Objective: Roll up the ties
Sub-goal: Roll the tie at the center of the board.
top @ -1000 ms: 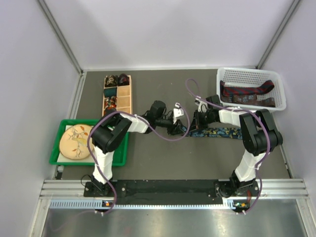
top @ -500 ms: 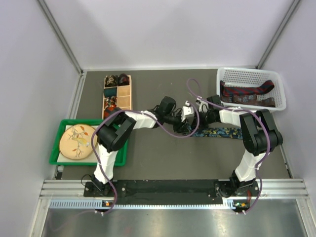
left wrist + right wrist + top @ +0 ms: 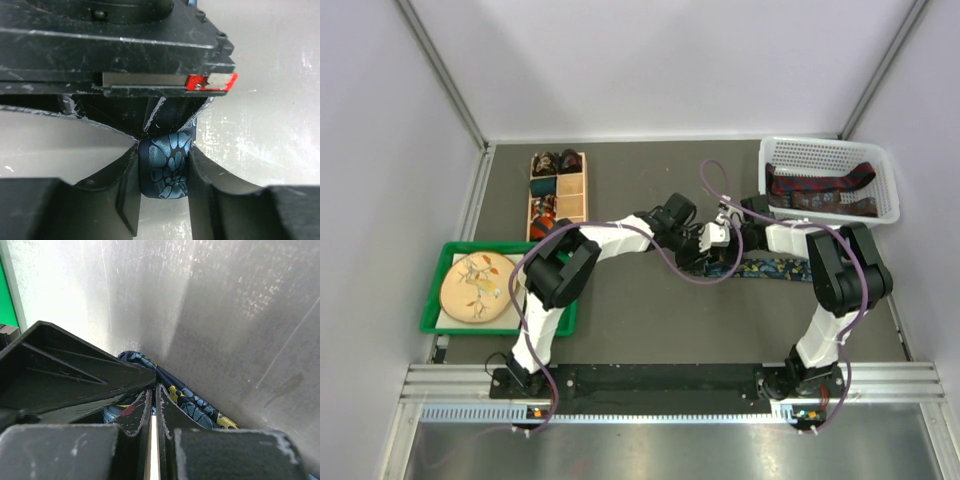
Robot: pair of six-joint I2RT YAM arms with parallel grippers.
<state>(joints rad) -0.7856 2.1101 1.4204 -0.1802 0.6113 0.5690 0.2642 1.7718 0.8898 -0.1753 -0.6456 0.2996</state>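
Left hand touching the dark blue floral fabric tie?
Touching. Left wrist view: the dark blue floral fabric tie sits pinched between both fingers of the left hand.

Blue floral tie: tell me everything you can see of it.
The tie is dark blue fabric with pale blue flowers and yellow flecks. Its length lies flat on the table. One end is rolled or folded, pinched in the left gripper; the right gripper, nearly shut, has its tips at the fabric.
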